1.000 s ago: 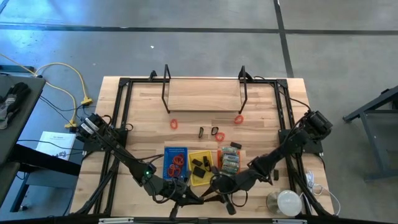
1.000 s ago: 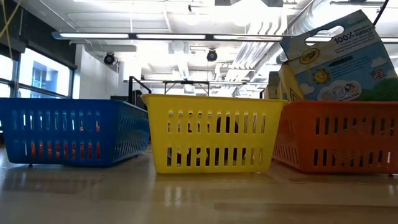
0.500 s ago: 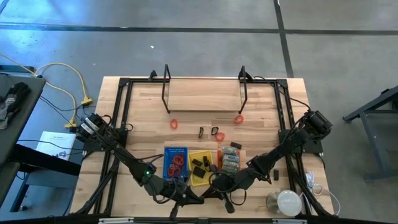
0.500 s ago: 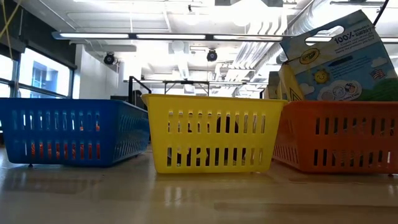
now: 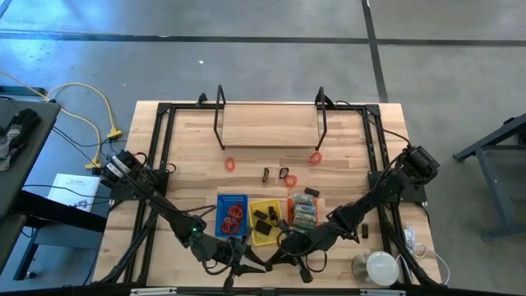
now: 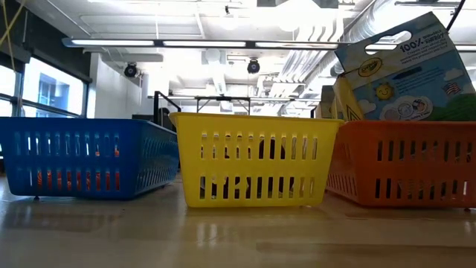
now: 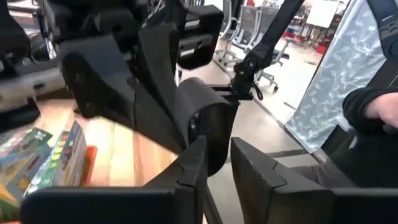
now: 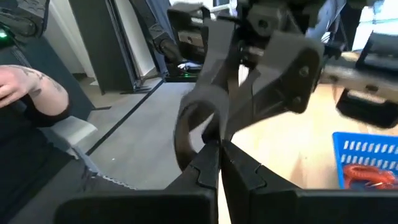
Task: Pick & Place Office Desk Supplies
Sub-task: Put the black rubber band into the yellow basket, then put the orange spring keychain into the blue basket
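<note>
Left claw: held well above the near edge of the desk [image 5: 189,140], in front of the blue tray; the left claw [image 7: 214,165] has its fingers a narrow gap apart, with nothing between them.
Right claw: also above the near edge, just in front of the yellow tray; the right claw [image 8: 219,163] has its fingers pressed together and empty.
Both arms: folded well above the desk, the two claws close to each other and pointing toward one another, each wrist view filled by the other arm's dark body.
Blue tray: the blue tray [image 5: 232,215] sits leftmost in the row, holding red band loops [image 5: 233,215].
Yellow tray: the yellow tray [image 5: 264,220] stands in the middle, just beside the blue one, with black clips [image 5: 262,217] in it.
Orange tray: the orange tray [image 6: 401,164] is rightmost, holding a crayon box [image 6: 405,71] that sticks up above its rim, along with grey-green pieces [image 5: 304,210].
Loose supplies: still on the bare wood beyond the trays lie a red loop [image 5: 231,164] to the left, another red loop [image 5: 316,157] to the right, and between them a small dark clip [image 5: 266,174] next to a black loop [image 5: 283,173].
Round white object: the round white object [image 5: 381,266] rests at the near right corner, well apart from the trays.
Metal rack: a metal rack [image 5: 269,123] stands at the far side of the desk.
Person: a person's sleeve [image 7: 373,106] shows beyond the desk.
</note>
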